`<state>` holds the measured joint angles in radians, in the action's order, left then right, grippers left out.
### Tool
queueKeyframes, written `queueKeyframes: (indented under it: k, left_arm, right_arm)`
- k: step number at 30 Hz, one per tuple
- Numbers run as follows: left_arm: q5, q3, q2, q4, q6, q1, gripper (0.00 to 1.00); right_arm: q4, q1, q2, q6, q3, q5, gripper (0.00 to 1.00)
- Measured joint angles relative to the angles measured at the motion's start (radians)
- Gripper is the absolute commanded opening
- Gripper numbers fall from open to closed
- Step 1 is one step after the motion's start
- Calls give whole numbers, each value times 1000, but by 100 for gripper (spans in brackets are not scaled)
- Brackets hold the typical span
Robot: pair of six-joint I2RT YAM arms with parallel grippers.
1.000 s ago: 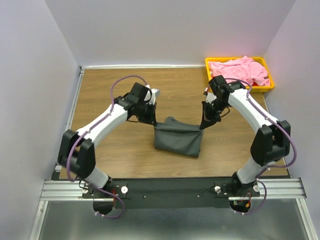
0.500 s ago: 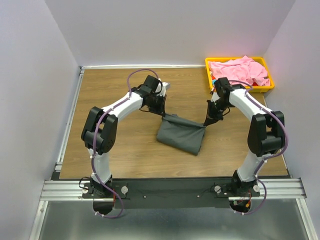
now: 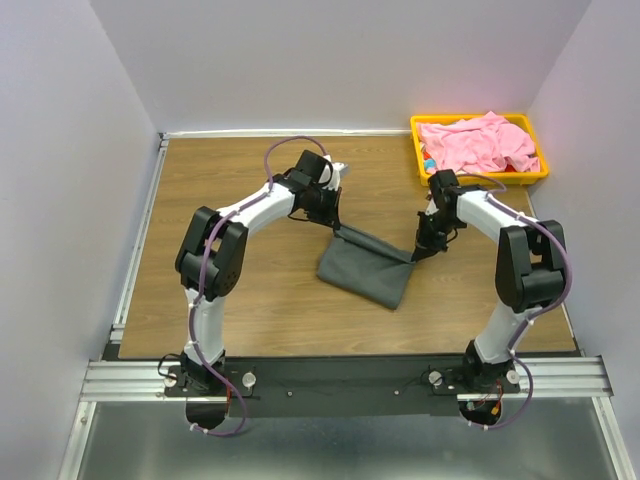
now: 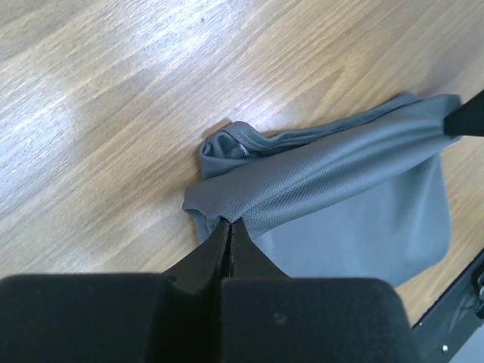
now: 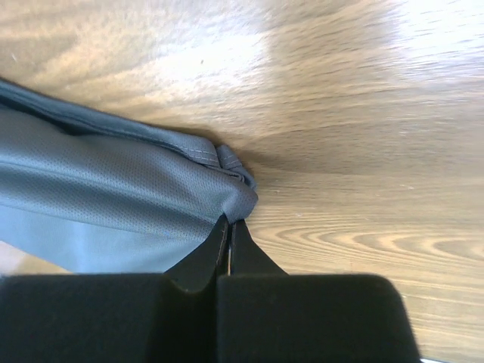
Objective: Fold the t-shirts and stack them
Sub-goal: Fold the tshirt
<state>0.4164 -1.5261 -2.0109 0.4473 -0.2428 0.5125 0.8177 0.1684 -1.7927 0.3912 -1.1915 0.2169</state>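
Left hand (image 4: 229,224) pinching one corner of the dark grey t-shirt (image 3: 365,270) stretched across mid desk (image 3: 200,190), right hand (image 5: 229,221) pinching the opposite corner, grips clear from wrist cameras, pink t-shirt (image 3: 478,142) in yellow tray (image 3: 416,140) seen only overhead

We see a brown wooden table (image 3: 230,190). A dark grey shirt (image 3: 365,272) lies near its middle, its near part flat on the wood, its far edge lifted. A yellow tray (image 3: 445,118) sits at the far right corner.
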Motion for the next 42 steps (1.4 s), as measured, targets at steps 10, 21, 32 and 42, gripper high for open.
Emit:
queueKeyframes:
  k: [10, 21, 32, 42]
  left_arm:
    - [-71, 20, 3, -61, 6, 3, 59]
    - [-168, 252, 334, -193, 8, 87, 25]
    - [-98, 252, 48, -310, 20, 140, 13]
    - [-46, 39, -116, -349, -52, 17, 20]
  right_arm:
    - [-8, -5, 140, 44, 1, -101, 43]
    - [-254, -7, 429, 16, 160, 153, 42]
    - [-495, -13, 266, 24, 339, 391, 41]
    - [-591, -108, 131, 38, 291, 317, 41]
